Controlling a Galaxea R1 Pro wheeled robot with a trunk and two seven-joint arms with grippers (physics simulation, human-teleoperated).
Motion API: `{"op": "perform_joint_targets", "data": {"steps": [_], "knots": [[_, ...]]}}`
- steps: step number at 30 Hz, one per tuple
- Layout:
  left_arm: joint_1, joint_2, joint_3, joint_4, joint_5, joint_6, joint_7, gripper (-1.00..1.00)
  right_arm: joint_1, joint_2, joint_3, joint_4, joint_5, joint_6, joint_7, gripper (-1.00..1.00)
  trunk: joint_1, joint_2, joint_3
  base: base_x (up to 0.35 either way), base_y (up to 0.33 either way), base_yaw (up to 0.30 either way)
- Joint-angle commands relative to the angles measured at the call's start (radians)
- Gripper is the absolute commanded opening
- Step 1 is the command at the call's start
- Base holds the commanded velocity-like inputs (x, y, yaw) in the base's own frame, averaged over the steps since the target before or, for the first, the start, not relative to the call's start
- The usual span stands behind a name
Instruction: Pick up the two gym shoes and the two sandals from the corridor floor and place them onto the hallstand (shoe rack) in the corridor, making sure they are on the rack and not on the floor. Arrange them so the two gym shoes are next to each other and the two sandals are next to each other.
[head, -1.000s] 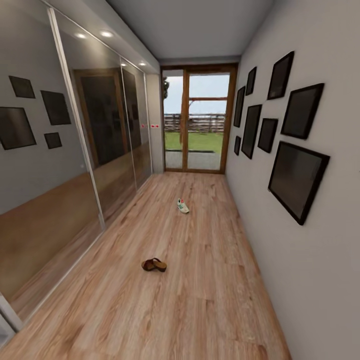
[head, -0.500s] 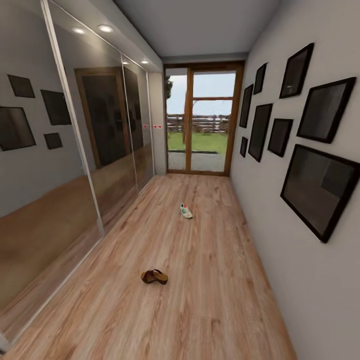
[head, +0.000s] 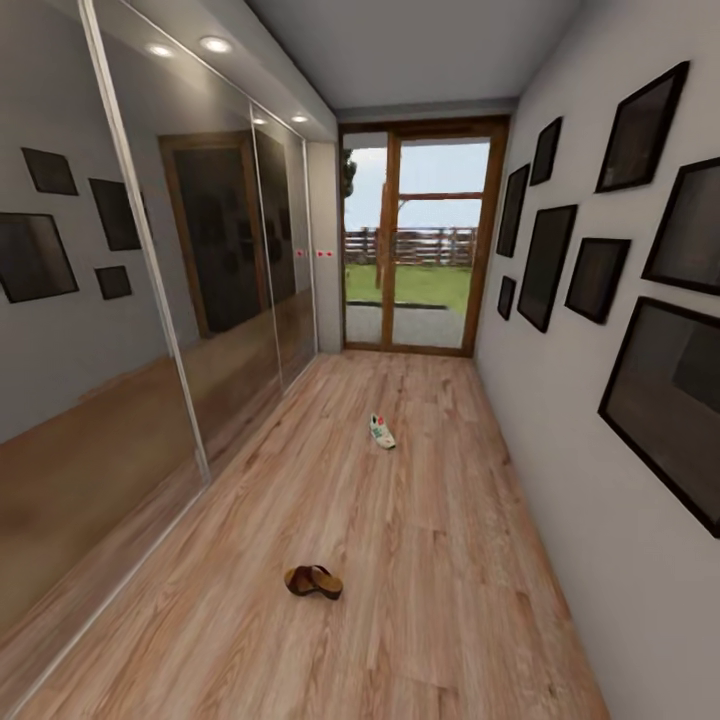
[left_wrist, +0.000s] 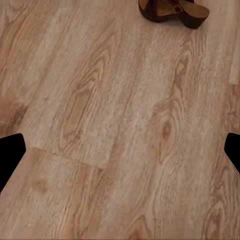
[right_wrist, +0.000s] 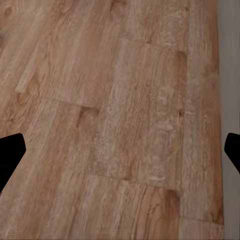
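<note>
A brown sandal (head: 313, 581) lies on the corridor floor (head: 430, 600), nearest, about midway between the side walls. It looks light and stiff-soled, best pinched across its strap. Both claws hang spread wide over bare planks, holding nothing. Farther toward the glass door (head: 415, 240), a white gym shoe (head: 382, 432) lies alone.
</note>
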Motion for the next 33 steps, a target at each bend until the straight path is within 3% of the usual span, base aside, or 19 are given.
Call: {"op": "perform_joint_targets", "data": {"steps": [1,13,33], "knots": [[-0.001,0.000,0.004,0.001,0.005,-0.002,-0.007,1.00,-0.001,0.000,-0.001,0.000,-0.001,-0.003,0.000,1.00,0.001,0.000,-0.001,0.341,0.000,0.001],[-0.001,0.000,0.004,0.001,0.005,-0.002,-0.007,1.00,-0.001,0.000,0.001,-0.005,-0.002,-0.003,-0.003,1.00,0.001,0.000,-0.002,0.331,-0.051,0.011],[-0.001,-0.001,0.005,-0.001,0.005,-0.002,-0.003,1.00,-0.001,0.001,0.001,-0.003,-0.002,-0.002,-0.003,1.00,0.001,0.000,-0.025,0.259,-0.122,0.156]]}}
